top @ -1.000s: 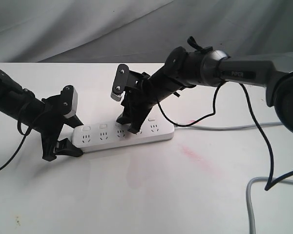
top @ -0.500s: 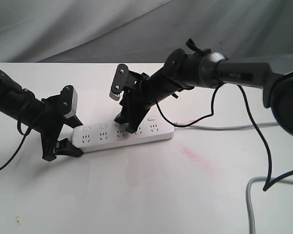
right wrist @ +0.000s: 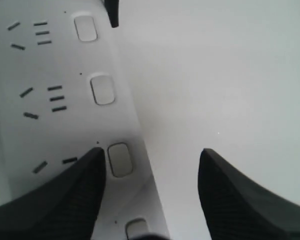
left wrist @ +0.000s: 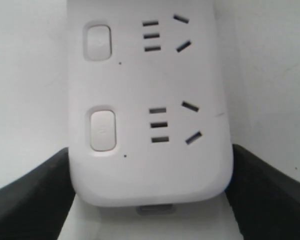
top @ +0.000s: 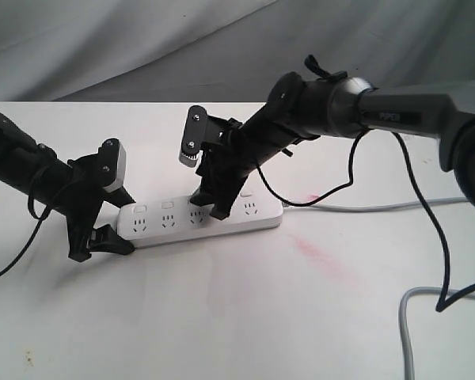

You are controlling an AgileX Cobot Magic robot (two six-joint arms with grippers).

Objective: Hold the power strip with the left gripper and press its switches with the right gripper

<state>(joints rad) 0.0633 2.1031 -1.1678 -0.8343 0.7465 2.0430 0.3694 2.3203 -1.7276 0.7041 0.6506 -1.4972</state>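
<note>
Two black fingers of the right gripper [top: 210,203] [right wrist: 151,152], a claw with a grey-white screwed block on a black tube arm, stand apart and grip nothing. One finger [right wrist: 65,195] lies over the socket side of the long flat white plastic power strip [top: 166,231] [right wrist: 55,65], just beside one of the small white rectangular switches [right wrist: 119,159]. The other finger hangs over the bare white tabletop [top: 261,317]. Contact with the strip cannot be confirmed.

The strip lies flat on the tabletop, left of centre in the exterior view, with its grey cord [top: 364,207] running off to the right. At the opposite rounded end, the left gripper [top: 120,220] [left wrist: 150,200], a black two-jawed claw on an all-black arm, is clamped across the strip's width, one jaw against each long edge.
</note>
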